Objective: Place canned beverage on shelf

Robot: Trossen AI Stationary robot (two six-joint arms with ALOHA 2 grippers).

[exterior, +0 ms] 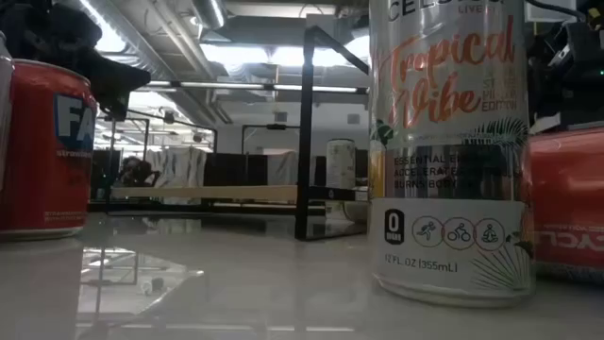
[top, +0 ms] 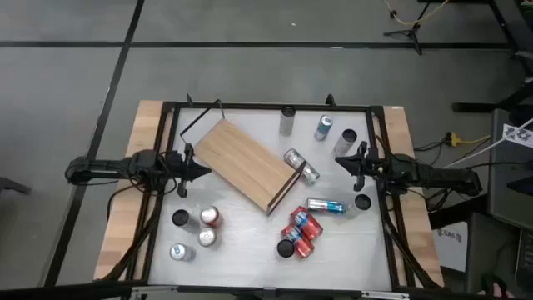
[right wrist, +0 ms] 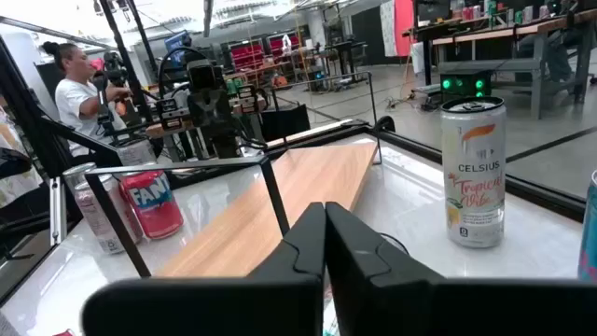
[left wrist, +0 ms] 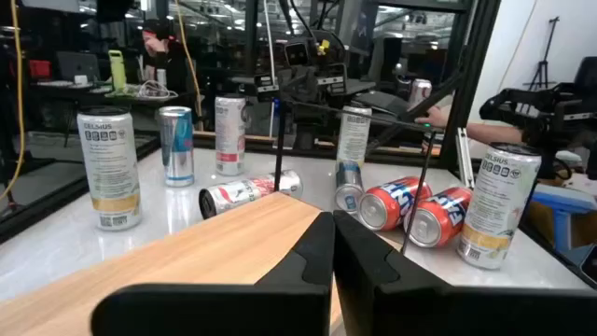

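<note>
Dark fingers of the left gripper [left wrist: 332,245] are seen pressed together with nothing between them, poised at the near edge of the shelf [top: 246,163], whose light-wood board lies directly ahead. Equally closed and empty, the right gripper [right wrist: 325,241] is stationed at the opposite side of the table, facing the shelf's far end through the black wire frame [top: 292,177].

Outward from the left gripper, a toppled silver-and-red can [left wrist: 248,193] is noted just beyond the board, two red Fanta cans [left wrist: 417,209] on their sides beside it, and upright Celsius cans [left wrist: 109,169] to either flank. Nearest the right gripper, an upright Celsius can [right wrist: 472,173] stands alone on the white tabletop [top: 250,242], well apart from the shelf. No can is seen on the board.

Judgement: a beverage can of this kind is expected to be rigid if full, moderately heavy, and smooth enough to slip; an empty one would dent under pressure. Hold is best taken across the mid-body of an upright can, fingers square to the wall. The lone Celsius can offers the clearest approach. Fallen cans may roll when touched.
</note>
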